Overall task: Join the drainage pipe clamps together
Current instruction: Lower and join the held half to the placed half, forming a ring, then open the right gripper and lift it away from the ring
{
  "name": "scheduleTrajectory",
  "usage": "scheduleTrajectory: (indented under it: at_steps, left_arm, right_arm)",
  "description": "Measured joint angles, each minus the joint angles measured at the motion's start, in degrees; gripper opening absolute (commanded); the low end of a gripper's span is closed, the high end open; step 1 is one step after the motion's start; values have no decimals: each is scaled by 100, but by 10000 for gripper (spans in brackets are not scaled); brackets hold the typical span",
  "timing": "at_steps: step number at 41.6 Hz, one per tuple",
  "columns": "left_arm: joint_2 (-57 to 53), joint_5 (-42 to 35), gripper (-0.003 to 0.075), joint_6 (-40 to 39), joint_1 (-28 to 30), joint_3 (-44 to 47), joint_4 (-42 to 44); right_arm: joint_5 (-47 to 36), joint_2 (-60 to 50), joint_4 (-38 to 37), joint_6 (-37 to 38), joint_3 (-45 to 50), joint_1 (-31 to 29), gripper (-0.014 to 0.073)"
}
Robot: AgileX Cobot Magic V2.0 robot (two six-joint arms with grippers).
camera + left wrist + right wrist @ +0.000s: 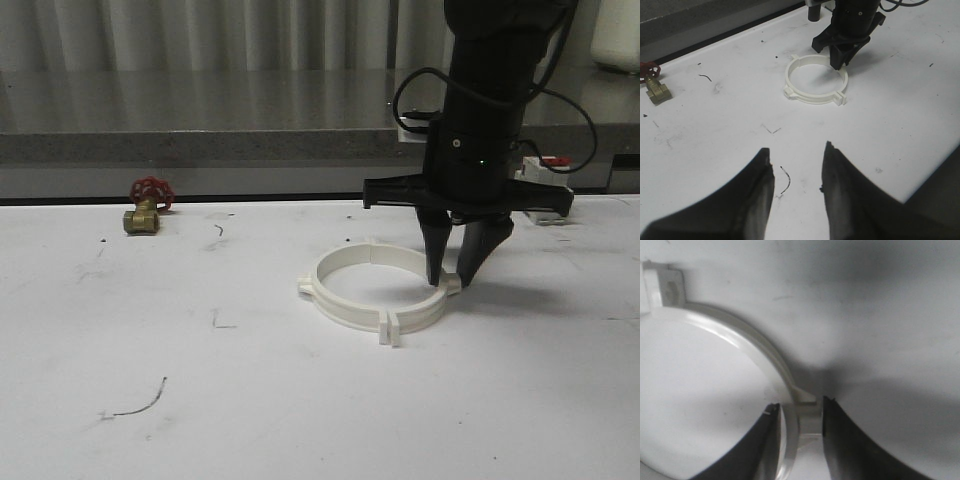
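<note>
Nearest us, the left gripper [797, 175] hangs over bare table [300, 420], fingers spread, nothing betw. them. Mid-table we see the drainage pipe clamps [375, 290] lying flat, the 2 halves meeting as a ring. At its right side the right gripper [455, 268] points down, fingers straddling the ring wall. Farther back-left, a brass valve [143, 215] w/ red handle.

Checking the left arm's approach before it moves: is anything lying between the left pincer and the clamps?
Nothing visible. Bare table lies between the left pincer and the clamps; the valve sits off to the side. The right pincer straddles the ring's right wall.
</note>
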Motion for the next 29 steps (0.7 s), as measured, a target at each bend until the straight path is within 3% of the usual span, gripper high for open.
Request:
scheduleTrajectory:
  at_steps: [23, 29]
  left_arm:
    - [0, 0, 242, 0, 0, 0, 0]
    - [0, 0, 242, 0, 0, 0, 0]
  right_arm:
    - [-184, -142, 44, -13, 0, 0, 251]
    - [-251, -768, 44, -524, 0, 0, 251]
